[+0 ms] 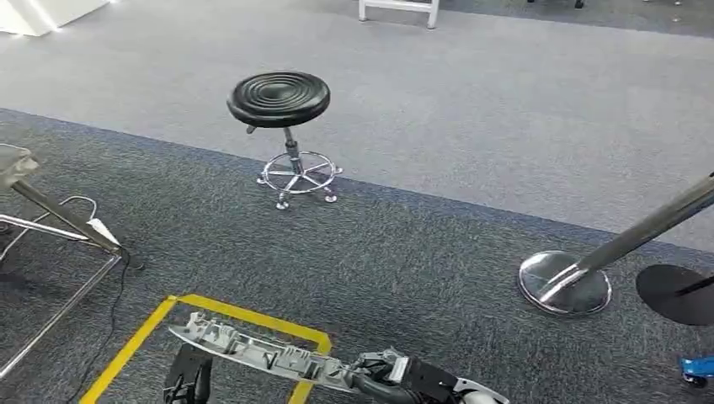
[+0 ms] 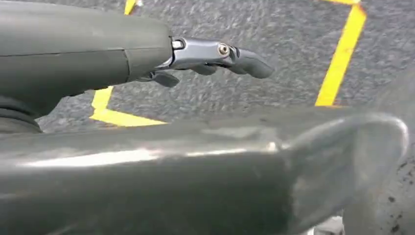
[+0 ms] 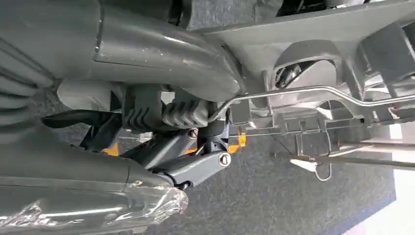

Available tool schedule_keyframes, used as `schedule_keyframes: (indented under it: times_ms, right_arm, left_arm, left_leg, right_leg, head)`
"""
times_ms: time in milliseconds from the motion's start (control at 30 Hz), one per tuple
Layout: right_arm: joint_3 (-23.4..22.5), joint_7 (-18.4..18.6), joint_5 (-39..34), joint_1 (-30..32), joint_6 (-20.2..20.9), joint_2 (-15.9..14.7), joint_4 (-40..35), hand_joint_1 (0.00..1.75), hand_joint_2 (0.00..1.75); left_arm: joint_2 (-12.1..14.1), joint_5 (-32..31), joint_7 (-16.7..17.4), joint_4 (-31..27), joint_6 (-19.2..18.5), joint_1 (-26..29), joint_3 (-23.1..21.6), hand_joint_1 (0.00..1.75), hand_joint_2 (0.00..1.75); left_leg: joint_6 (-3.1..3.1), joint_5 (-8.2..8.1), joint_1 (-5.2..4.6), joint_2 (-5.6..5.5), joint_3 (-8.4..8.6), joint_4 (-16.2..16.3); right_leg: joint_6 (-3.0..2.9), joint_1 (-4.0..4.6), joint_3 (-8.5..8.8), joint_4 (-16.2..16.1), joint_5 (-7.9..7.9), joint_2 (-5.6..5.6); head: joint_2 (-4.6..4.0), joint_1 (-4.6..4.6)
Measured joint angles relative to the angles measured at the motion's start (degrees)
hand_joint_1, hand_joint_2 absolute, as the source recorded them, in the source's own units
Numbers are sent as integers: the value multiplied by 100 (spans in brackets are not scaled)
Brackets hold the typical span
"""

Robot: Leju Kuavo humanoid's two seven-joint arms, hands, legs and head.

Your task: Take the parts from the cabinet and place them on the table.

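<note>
Head view, right hand (image 1: 396,374) gripping long grey part (image 1: 253,349), over carpet (image 1: 404,269)

A long part (image 1: 253,349) lies crosswise low in the head view, held at its right end by the right robot hand (image 1: 389,374), above floor tape (image 1: 244,316) marking a corner on the carpet (image 1: 404,269). Beyond it stands a stool (image 1: 282,126); a metal frame (image 1: 50,227) sits to the left, a stanchion base (image 1: 564,284) to the right. The left robot hand (image 2: 215,56) hangs over the tape.

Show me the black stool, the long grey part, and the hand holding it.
black stool (image 1: 279,98), head view, seat top.
long grey part (image 1: 253,349), head view, middle of its length.
right hand (image 1: 389,374), head view, fingers around the part.
</note>
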Motion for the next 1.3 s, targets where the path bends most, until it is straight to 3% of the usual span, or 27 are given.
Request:
schedule_keyframes:
  times_ms: [33, 100, 133, 200, 233, 267, 333, 367, 400, 433, 533, 567, 600, 633, 700, 733, 800, 833, 867, 900, 933, 1033, 1067, 1133, 1200, 1233, 1300]
  right_arm:
    - [4, -2, 0, -2, 2, -2, 0, 175, 175]
    - [13, -7, 0, -3, 26, -28, -7, 175, 175]
    - [24, -9, -26, 4, 83, -48, -9, 175, 175]
    - [57, -9, -90, 21, 171, -92, -11, 175, 175]
    - [68, -11, -107, 25, 181, -105, -15, 175, 175]
    - [85, -9, -111, 23, 182, -116, -20, 175, 175]
    - [107, -9, -116, 12, 181, -125, -26, 175, 175]
    - [111, -9, -118, 6, 181, -125, -35, 175, 175]
    - [116, -9, -125, 3, 181, -136, -44, 175, 175]
    - [120, -9, -131, -2, 181, -146, -55, 175, 175]
    - [155, -9, -144, -23, 186, -160, -77, 175, 175]
    - [166, -9, -140, -36, 186, -162, -94, 175, 175]
    - [190, -9, -127, -56, 186, -162, -103, 175, 175]
    - [219, -9, -114, -76, 186, -162, -101, 175, 175]
    - [271, -9, -99, -140, 186, -138, -75, 175, 175]
    - [297, -4, -94, -178, 188, -114, -59, 175, 175]
    - [339, -2, -94, -231, 192, -59, -42, 175, 175]
    - [356, -2, -94, -265, 197, -37, -37, 175, 175]
    - [383, -2, -94, -306, 197, -9, -26, 175, 175]
    - [404, -2, -94, -342, 197, 9, -13, 175, 175]
    - [431, -9, -94, -377, 199, 37, 2, 175, 175]
    - [503, -11, -105, -437, 295, 88, 48, 175, 175]
    - [529, -9, -103, -471, 330, 109, 63, 175, 175]
    - [544, -15, -114, -503, 396, 118, 98, 175, 175]
    - [570, -22, -138, -502, 431, 118, 133, 175, 175]
    - [584, -22, -140, -502, 431, 118, 155, 175, 175]
    - [599, -24, -166, -504, 439, 131, 186, 175, 175]
  left_arm:
    - [0, 0, -2, 0, 0, 14, 0, 0, 0]
    - [-13, -2, -2, 0, -4, 0, 0, 0, 0]
    - [-15, -18, 0, 0, -4, -27, 0, 0, 0]
    - [-17, -31, 17, 0, -4, -29, -2, 0, 0]
    - [-17, -39, 35, 0, -4, -12, -2, 0, 0]
    - [-17, -42, 44, 0, 0, 5, 0, 0, 0]
    - [-17, -46, 46, 0, 7, 4, 0, 0, 0]
    - [-17, -48, 46, 0, 9, -4, 0, 0, 0]
    - [-39, -61, 46, 0, 9, -26, 0, 0, 0]
    - [-46, -81, 48, 0, 9, -52, -2, 0, 0]
    - [-44, -83, 48, 0, 13, -18, 0, 0, 0]
    - [-46, -83, 48, 0, 9, -14, 0, 0, 0]
    - [-44, -85, 48, 0, -11, -25, 0, 0, 0]
    - [-44, -85, 48, 0, -26, -47, 0, 0, 0]
    - [-46, -85, 48, 0, -52, -50, 2, 0, 0]
    - [-39, -85, 48, 0, -68, -43, 4, 0, 0]
    - [-26, -85, 48, 0, -98, -37, 6, 0, 0]
    - [-26, -85, 48, 0, -112, -34, 4, 0, 0]
    - [-26, -87, 48, 0, -122, -34, 4, 0, 0]
    - [-20, -87, 48, 0, -122, -37, 7, 0, 0]
    - [-15, -87, 50, 0, -122, -44, 7, 0, 0]
    - [0, -76, 50, 0, -122, 31, 15, 0, 0]
    - [11, -59, 50, 0, -122, 49, 20, 0, 0]
    - [11, -44, 50, 0, -129, 37, 20, 0, 0]
    - [11, -46, 59, 2, -131, 33, 22, 0, 0]
    - [11, -46, 68, 2, -144, 52, 22, 0, 0]
    - [20, -66, 81, 2, -151, 91, 22, 0, 0]
  left_leg:
    - [-37, 1, 2, -41, -2, -5]
    - [-60, -252, -24, 388, -149, 298]
    - [-81, -486, -23, 469, -346, 720]
    - [-115, -861, -21, 526, -771, 1633]
    - [-125, -872, -20, 534, -854, 1813]
    - [-128, -744, -20, 543, -786, 1700]
    - [-123, -291, -18, 638, -329, 851]
    - [-119, -116, -22, 804, -47, 372]
    - [-133, -137, -51, 1058, 113, 83]
    - [-21, -133, -52, 956, 98, 43]
    - [79, -124, -82, 802, 79, 31]
    - [116, -103, -42, 745, 90, 14]
    - [147, -100, -31, 695, 89, 14]
    - [180, -98, -32, 641, 85, 14]
    - [191, -97, -36, 518, 84, 16]
    - [191, -97, -39, 463, 85, 18]
    - [188, -95, -36, 326, 95, 22]
    - [183, -94, -29, 254, 107, 23]
    - [159, -96, -18, 181, 116, 25]
    - [128, -93, -31, 141, 98, 31]
    - [87, -91, -40, 71, 55, 64]
    - [-42, -15, 12, -54, 26, -13]
    - [-60, -49, 21, -31, 4, 8]
    - [-91, -383, -23, 377, -229, 498]
    - [-118, -774, -22, 498, -668, 1413]
    - [-124, -851, -21, 524, -823, 1723]
    - [-126, -601, -21, 547, -718, 1511]
  right_leg:
    - [-53, -15, 9, -46, 32, -50]
    - [-131, -24, 27, -85, 60, -162]
    - [-144, -16, 26, -85, 58, -234]
    - [-162, -4, 24, -85, 46, -384]
    - [-161, -3, 25, -85, 45, -448]
    - [-158, -4, 27, -85, 43, -505]
    - [-139, -7, 40, -84, 31, -622]
    - [-114, -4, 58, -83, 17, -668]
    - [-76, 52, 56, -65, -4, -701]
    - [-42, 75, 51, -48, -21, -759]
    - [36, 55, 110, -82, -37, -922]
    - [96, 22, 59, -35, -89, -793]
    - [117, 15, -11, 165, -229, -542]
    - [125, 6, -203, 588, -456, -408]
    - [134, 7, -684, 1563, -836, -333]
    - [131, 7, -830, 1798, -866, -332]
    - [111, 1, -706, 1446, -536, -326]
    - [97, -10, -470, 939, -248, -291]
    - [102, -35, -190, 352, 27, -142]
    - [108, -67, -63, 75, 14, 114]
    - [97, -81, 26, -21, -10, 116]
    - [-8, -25, -10, -3, 24, -4]
    - [-67, -62, 4, -53, 61, -74]
    - [-125, -39, 6, -66, 62, -188]
    - [-145, -13, 5, -65, 50, -341]
    - [-152, -8, 4, -65, 45, -409]
    - [-150, -7, 11, -64, 38, -529]
  head:
    - [0, -2]
    - [0, -37]
    - [0, -37]
    - [0, -35]
    - [0, -37]
    - [0, -37]
    - [0, -35]
    - [0, -41]
    - [0, -50]
    - [0, -41]
    - [0, -17]
    - [0, -11]
    - [0, 15]
    - [0, 22]
    - [0, 29]
    - [0, 28]
    - [0, 33]
    - [0, 26]
    - [0, 31]
    - [0, 33]
    - [0, 20]
    - [0, 20]
    - [0, 22]
    - [0, -31]
    - [0, -22]
    - [0, -28]
    - [0, -28]
